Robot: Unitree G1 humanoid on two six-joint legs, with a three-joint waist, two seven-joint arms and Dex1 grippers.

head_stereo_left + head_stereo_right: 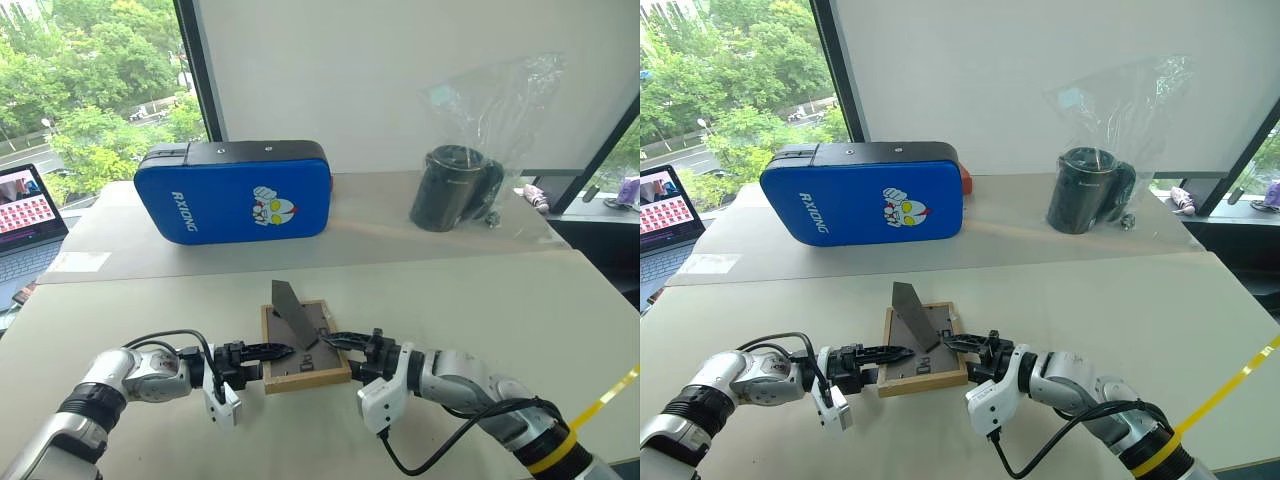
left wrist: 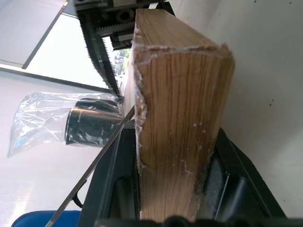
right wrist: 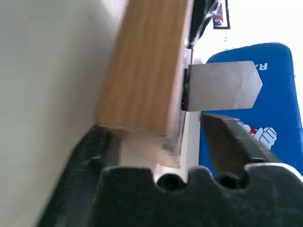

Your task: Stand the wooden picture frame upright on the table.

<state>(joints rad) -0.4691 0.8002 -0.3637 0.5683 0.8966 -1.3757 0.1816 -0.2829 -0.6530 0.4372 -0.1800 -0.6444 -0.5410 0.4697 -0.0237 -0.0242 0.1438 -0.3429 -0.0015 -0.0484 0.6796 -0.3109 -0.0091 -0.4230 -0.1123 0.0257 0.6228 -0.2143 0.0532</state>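
The wooden picture frame (image 1: 305,348) is held face down just above the near middle of the tabletop (image 1: 480,300), its dark back panel up and its fold-out stand (image 1: 293,314) raised from the back. The left gripper (image 1: 272,351) reaches in level from the left and clamps the frame's left edge between its two black fingers; the left wrist view shows the wood wedged tight between them. The right gripper (image 1: 333,340) comes in level from the right, forearm low over the tabletop, and straddles the frame's right edge: one finger lies against the wood on the tabletop side, while the other finger (image 3: 232,142) stands a little apart from the back panel. Far behind the frame on the left stands a blue padded case (image 1: 235,190), and far right a dark cup in a clear plastic bag (image 1: 455,185). A laptop (image 1: 25,215) sits at the far left edge.
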